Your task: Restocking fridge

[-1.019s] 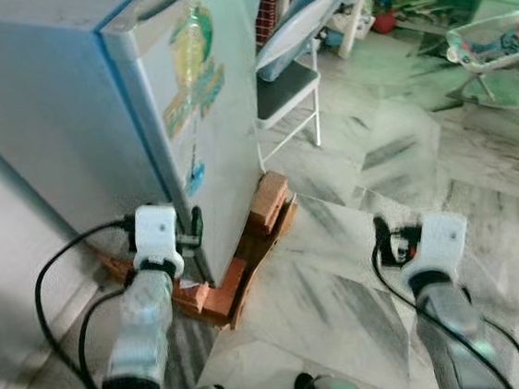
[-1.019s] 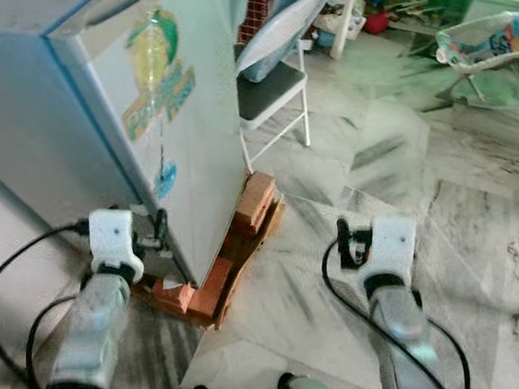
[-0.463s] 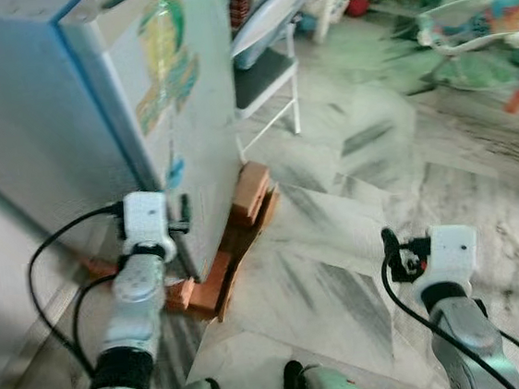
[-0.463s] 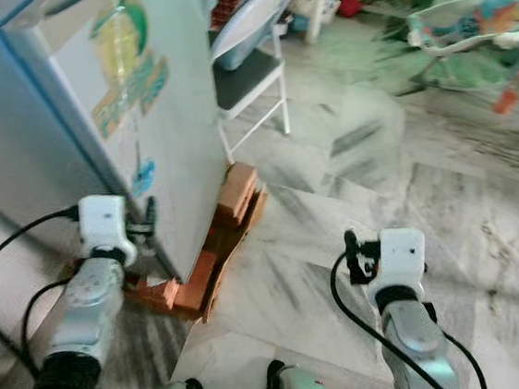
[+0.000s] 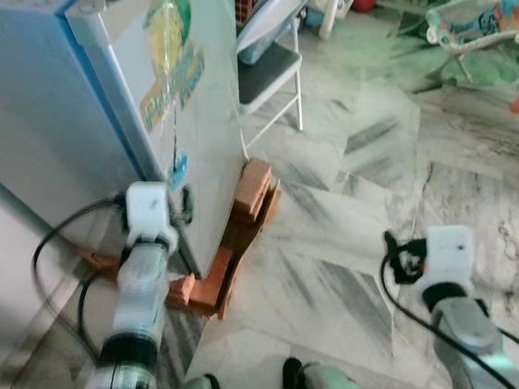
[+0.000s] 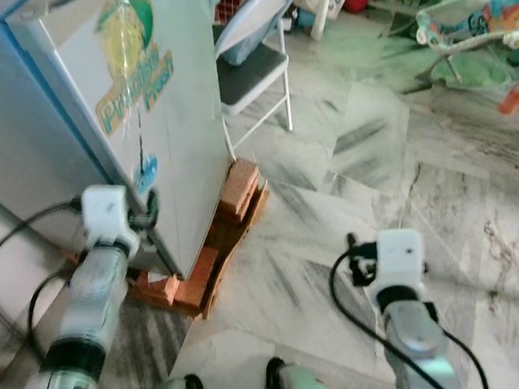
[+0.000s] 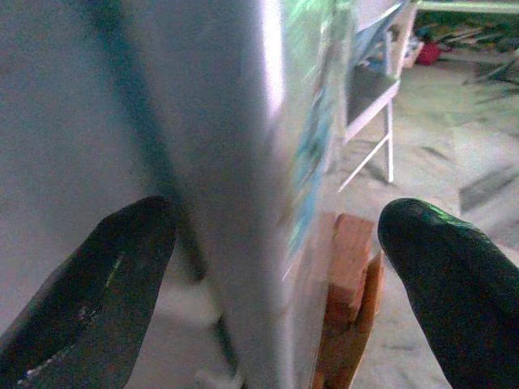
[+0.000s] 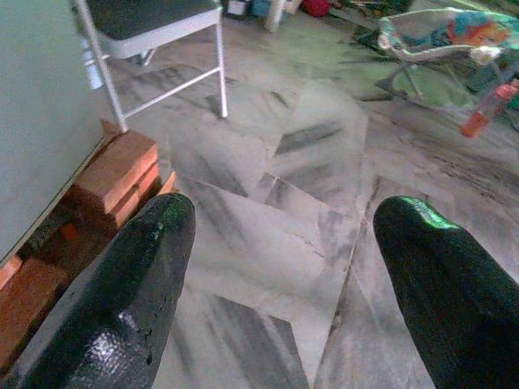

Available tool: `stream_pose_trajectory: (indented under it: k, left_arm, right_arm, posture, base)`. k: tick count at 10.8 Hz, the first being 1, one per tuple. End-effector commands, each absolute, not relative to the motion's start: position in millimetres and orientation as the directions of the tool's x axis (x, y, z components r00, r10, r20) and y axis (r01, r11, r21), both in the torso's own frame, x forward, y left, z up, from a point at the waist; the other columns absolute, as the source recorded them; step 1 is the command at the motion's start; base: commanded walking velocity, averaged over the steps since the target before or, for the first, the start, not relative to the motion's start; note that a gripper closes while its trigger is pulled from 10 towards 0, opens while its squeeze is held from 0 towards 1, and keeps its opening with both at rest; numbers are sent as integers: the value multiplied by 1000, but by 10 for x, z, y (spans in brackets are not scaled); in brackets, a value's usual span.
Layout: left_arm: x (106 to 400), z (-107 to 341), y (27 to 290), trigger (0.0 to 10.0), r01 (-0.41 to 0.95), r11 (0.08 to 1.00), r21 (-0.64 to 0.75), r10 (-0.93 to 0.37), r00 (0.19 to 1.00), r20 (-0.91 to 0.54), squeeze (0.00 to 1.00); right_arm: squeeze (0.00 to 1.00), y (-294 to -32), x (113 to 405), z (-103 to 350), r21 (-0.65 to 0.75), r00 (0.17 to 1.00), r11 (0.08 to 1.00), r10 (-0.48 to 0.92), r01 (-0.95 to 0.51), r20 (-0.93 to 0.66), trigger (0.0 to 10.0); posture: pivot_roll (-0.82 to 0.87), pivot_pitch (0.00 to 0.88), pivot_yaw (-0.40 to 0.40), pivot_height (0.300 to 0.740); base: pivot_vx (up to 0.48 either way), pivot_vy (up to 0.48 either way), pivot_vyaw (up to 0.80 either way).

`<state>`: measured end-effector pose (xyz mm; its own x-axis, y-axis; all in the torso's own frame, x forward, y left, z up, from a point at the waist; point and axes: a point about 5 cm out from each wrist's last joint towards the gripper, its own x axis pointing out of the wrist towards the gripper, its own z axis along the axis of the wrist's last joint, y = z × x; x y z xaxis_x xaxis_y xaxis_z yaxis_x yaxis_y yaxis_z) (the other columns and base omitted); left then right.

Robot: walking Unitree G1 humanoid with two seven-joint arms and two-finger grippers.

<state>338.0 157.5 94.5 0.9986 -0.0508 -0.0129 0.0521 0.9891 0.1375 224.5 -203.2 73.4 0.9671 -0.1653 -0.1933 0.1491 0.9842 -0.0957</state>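
Left pincer apart, straddling fridge corner; right pincer apart, over floor.

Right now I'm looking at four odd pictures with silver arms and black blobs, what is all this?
It is a walking robot seen through its own cameras. Two pictures come from its head, looking down at its silver arms and feet. The other two come from its wrists; the black blobs are the fingers of each claw. The left claw is open at the corner of a pale blue fridge, which stands on bricks. The right claw is open over the marble floor, holding nothing. A folding chair stands beyond the fridge.
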Motion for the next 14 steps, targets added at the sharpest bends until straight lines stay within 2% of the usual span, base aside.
stream_pose_trajectory:
  k: [1, 4, 6, 7, 8, 9, 10, 11, 12, 13, 14]
  left_arm:
    - [3406, 935, 1506, 10000, 85, 987, 137, -83, 996, -20, 0]
    - [3580, 1114, 1451, 10000, 76, 986, 147, -80, 997, 21, 0]
    - [3626, 1247, 1154, 10000, 219, 935, 280, -239, 970, 40, 0]
    - [3574, 1438, 703, 10000, 377, 891, 251, -411, 906, 99, 0]
    - [3396, 1554, 221, 10000, 545, 809, 221, -579, 803, 140, 0]
    - [3065, 1625, -258, 10000, 730, 660, 179, -752, 639, 165, 0]
    - [2755, 1672, -574, 10000, 842, 516, 161, -853, 486, 190, 0]
    - [2668, 1585, -679, 10000, 864, 479, 156, -875, 454, 167, 0]
    - [2869, 1546, -479, 10000, 793, 588, 162, -809, 568, 154, 0]
    - [2999, 1563, -319, 10000, 734, 662, 152, -749, 643, 160, 0]
    - [3163, 1556, 46, 10000, 648, 748, 143, -664, 735, 139, 0]
  right_arm:
    - [0, -2085, 2226, 716, -93, 959, 981, -188, 172, -211, 10000]
    - [0, -2084, 2217, 716, -101, 958, 979, -196, 178, -209, 10000]
    - [0, -2148, 2143, 666, -115, 950, 983, -171, 145, -261, 10000]
    - [0, -2307, 1902, 498, -190, 913, 974, -189, 126, -361, 10000]
    - [0, -2430, 1657, 338, -218, 862, 968, -212, 122, -461, 10000]
    - [0, -2466, 1537, 273, -227, 838, 969, -200, 94, -508, 10000]
    - [0, -2478, 1499, 260, -227, 838, 971, -188, 79, -512, 10000]
    - [0, -2462, 1518, 269, -221, 844, 973, -178, 72, -506, 10000]
    - [0, -2441, 1551, 281, -216, 850, 974, -171, 70, -498, 10000]
    - [0, -2431, 1567, 287, -212, 854, 975, -169, 70, -492, 10000]
    - [0, -2401, 1598, 274, -206, 860, 977, -157, 62, -486, 10000]
  posture:
    - [30, 181, -70, 740]
    - [24, 178, -68, 740]
    - [32, 176, -66, 740]
    - [39, 174, -70, 740]
    - [38, 175, -70, 740]
    - [37, 174, -71, 740]
    - [37, 173, -67, 740]
    - [33, 169, -63, 740]
    - [31, 167, -60, 740]
    - [31, 167, -60, 740]
    - [50, 160, -57, 740]
  base:
    - [0, 0, 0]
    - [0, 0, 0]
    - [0, 0, 0]
    - [0, 0, 0]
    - [0, 0, 0]
    - [0, 0, 0]
    - [0, 0, 0]
    - [0, 0, 0]
    - [0, 0, 0]
    - [0, 0, 0]
    - [0, 0, 0]
